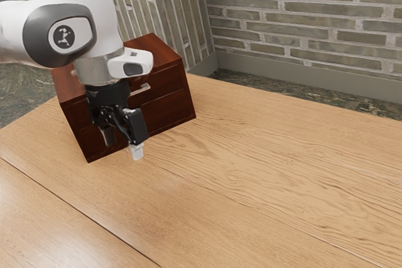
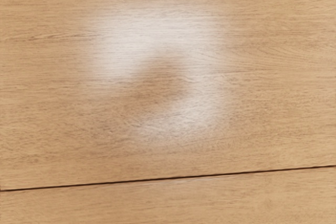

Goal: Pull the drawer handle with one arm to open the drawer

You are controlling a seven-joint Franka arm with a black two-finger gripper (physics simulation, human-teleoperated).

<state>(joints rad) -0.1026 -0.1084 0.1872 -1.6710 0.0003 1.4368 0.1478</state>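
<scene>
**Wrist view looks at the table; the handle is above and behind the jaws**

Directly under the hand lies the light brown wooden table [image 2: 252,35]. A soft dark shadow [image 2: 157,85] falls on it, and a thin dark seam [image 2: 168,177] runs between two boards.

In the exterior view, the black two-finger gripper [image 1: 122,149] hangs low over the table and points down. Its jaws stand a moderate way apart and hold nothing.

Just behind the gripper is the dark red-brown wooden drawer cabinet [image 1: 166,101]. It has two drawer fronts, one over the other, and both look flush with the box, so I judge that the drawer is not yet open. The pale narrow drawer handle [image 1: 141,88] sits on the upper front. It is higher than the fingertips, a little toward the exterior view's right, and deeper in the scene. Its long axis runs level along the drawer front.

The coming move depends on this relation: the fingers point down, while the handle faces out from the front. The hand probably has to rise and turn toward it so that the jaws can close over the bar from above and below.

Farthest stands the grey brick wall [image 1: 301,10].
</scene>
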